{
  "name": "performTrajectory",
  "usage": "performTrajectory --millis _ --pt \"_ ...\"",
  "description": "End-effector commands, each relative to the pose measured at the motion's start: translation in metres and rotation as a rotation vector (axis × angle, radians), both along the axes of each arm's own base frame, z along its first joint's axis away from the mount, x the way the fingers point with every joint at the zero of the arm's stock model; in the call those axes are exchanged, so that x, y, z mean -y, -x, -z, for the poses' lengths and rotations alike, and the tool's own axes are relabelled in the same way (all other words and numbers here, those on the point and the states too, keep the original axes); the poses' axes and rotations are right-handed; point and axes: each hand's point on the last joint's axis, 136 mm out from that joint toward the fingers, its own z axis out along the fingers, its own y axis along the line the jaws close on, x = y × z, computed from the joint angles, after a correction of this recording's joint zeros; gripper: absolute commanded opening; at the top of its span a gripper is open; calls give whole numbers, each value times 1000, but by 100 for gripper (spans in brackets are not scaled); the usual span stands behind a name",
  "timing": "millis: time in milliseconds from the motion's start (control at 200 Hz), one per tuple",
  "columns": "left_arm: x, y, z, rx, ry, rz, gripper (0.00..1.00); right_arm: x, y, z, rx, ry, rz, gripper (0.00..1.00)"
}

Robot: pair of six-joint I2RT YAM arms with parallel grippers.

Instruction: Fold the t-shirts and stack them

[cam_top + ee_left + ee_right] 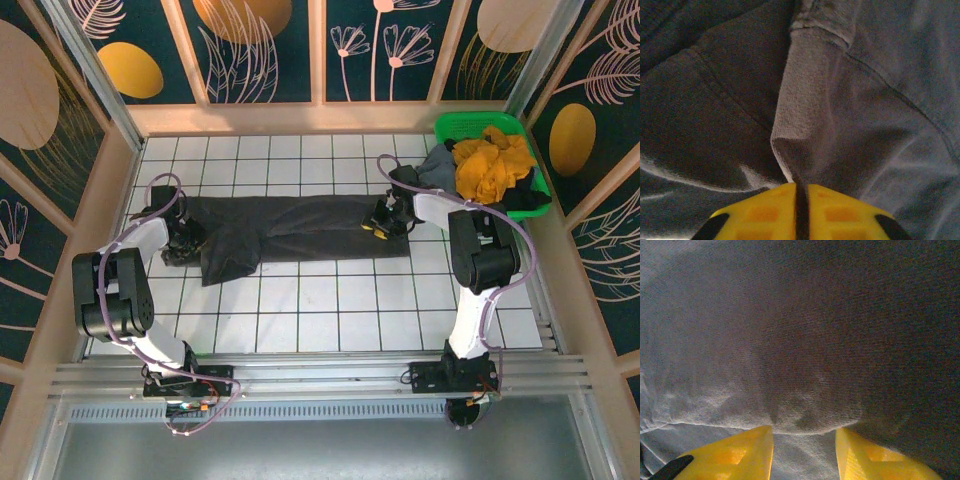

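The left fingers (185,241) are shut tight on a thin fold of the dark grey t-shirt (300,225) at its left end. That pinch lets the arm pull the cloth flat. The shirt lies in a long strip across the white counter (330,310), between the two arms. At its right end, the right fingers (383,222) stand a little apart with cloth bunched at their tips. I cannot tell if they squeeze it. More t-shirts (490,165) (a yellow one on top) wait in a heap in the green basket (462,124), far right, so they stay out of the way.
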Motion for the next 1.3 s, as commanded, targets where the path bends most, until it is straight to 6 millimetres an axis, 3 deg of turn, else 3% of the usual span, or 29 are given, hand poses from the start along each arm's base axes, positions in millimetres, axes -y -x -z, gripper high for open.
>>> performTrajectory --millis 0,60,90,255,520,546,791,916,991,1041,1106,1186,1251,1296 --pt "-5 -1 -9 11 -26 -21 0 -7 5 7 -40 1 -20 38" --pt "-9 0 -13 5 -44 -25 0 -6 6 8 -43 5 -22 38" --pt "-11 -8 -26 30 -57 -29 0 -6 6 9 -45 8 -22 38" --pt "-19 -22 -53 47 -93 -36 0 -1 8 15 -62 22 -17 38" --pt "-28 -47 -72 10 -144 7 0 1 8 18 -70 24 -15 38" --pt "-30 -49 -64 -21 -152 14 0 2 7 18 -69 23 -13 38" --pt "-54 -75 -50 -52 -243 31 0 1 10 18 -73 18 -16 38" --pt "-56 -93 -31 -36 -242 64 0 -1 12 20 -78 10 -20 38" --pt "-57 -102 -19 -36 -248 75 13 -2 12 19 -74 1 -24 38" --pt "-62 -106 -15 -40 -269 60 15 -3 11 18 -69 -6 -27 38" --pt "-67 -110 -31 9 -294 17 21 -5 10 14 -57 -12 -33 38" --pt "-70 -107 -68 114 -328 -52 39 -6 7 7 -36 -18 -40 38" --pt "-63 -99 -89 174 -318 -70 41 -8 5 2 -21 -25 -47 39" --pt "-49 -92 -91 193 -268 -62 40 -8 3 0 -16 -28 -48 39"
